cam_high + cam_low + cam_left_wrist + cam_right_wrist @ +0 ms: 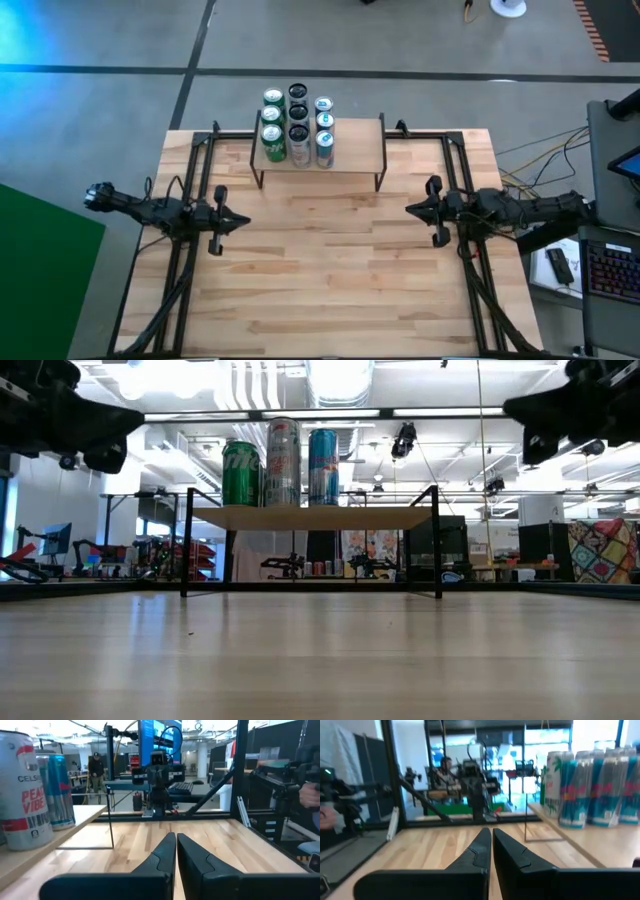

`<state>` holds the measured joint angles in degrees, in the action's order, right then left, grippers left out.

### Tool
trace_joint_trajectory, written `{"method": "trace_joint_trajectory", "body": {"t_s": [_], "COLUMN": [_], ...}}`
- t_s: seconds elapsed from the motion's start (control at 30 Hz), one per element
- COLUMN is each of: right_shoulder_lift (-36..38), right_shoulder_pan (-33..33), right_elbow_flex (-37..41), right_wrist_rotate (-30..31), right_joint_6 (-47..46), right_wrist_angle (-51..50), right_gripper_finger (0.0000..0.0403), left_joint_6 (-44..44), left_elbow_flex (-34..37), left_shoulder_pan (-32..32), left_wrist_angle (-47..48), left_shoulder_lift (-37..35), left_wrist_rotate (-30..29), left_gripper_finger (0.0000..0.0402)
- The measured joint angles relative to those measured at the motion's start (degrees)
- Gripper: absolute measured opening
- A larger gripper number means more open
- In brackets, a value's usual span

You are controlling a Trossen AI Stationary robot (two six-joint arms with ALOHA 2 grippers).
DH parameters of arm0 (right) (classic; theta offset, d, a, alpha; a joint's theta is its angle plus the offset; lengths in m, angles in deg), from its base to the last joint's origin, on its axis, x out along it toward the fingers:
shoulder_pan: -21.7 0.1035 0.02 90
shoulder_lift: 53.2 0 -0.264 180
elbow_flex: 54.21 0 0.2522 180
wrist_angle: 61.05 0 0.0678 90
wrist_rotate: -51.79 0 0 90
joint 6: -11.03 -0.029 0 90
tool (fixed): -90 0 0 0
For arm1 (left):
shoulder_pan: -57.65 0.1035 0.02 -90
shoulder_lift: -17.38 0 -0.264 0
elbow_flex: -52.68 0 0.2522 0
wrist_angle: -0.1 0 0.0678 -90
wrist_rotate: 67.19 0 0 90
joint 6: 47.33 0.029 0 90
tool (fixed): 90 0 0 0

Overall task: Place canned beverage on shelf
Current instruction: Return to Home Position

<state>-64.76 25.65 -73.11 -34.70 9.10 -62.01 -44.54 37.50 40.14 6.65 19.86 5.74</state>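
The shelf [350, 150], a light plank on thin black wire legs, stands at the table's far middle. Several cans [298, 125] stand upright on its left half: green, dark and blue-white ones; they also show in the low view [283, 463], the left wrist view [25, 795] and the right wrist view [590, 787]. My left gripper [245, 221] hovers over the table's left side, shut and empty, pointing right. My right gripper [410, 209] hovers over the right side, shut and empty, pointing left.
A black metal frame [200, 160] borders the table's left, right and far sides. The shelf's right half [360, 140] is bare. Beyond the table's right edge lie a keyboard and cables [610, 265]. People show in the room beyond [96, 767].
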Motion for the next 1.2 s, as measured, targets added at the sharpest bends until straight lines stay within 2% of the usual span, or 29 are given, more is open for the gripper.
{"method": "trace_joint_trajectory", "body": {"t_s": [0.17, 0.37, 0.77, 1.03, 1.2], "right_shoulder_lift": [6.9, 11.5, 10.6, 8.6, 7.9], "right_shoulder_pan": [0.0, 0.0, 0.0, 0.0, 0.0], "right_elbow_flex": [0.1, 2.6, 4.4, 4.4, 4.5], "right_wrist_rotate": [-1.1, -2.5, -2.5, -2.5, -2.0], "right_joint_6": [-1.1, -2.7, -5.1, -5.7, -6.3], "right_wrist_angle": [-3.8, -4.1, -1.3, -1.5, -1.7], "right_gripper_finger": [0.0009, 0.0009, 0.0009, 0.0009, 0.0009], "left_joint_6": [-1.4, -0.9, -1.8, -2.1, -3.3], "left_elbow_flex": [-1.3, 0.4, 0.8, 0.8, 0.8], "left_shoulder_pan": [0.0, 0.0, 0.0, 0.0, -0.1], "left_wrist_angle": [3.9, 2.8, 2.7, 4.0, 4.1], "left_shoulder_lift": [-2.5, -2.5, -2.5, -2.3, -2.1], "left_wrist_rotate": [-0.2, 0.1, 0.2, 4.4, 4.5], "left_gripper_finger": [0.0000, 0.0000, 0.0000, 0.0000, 0.0000]}}
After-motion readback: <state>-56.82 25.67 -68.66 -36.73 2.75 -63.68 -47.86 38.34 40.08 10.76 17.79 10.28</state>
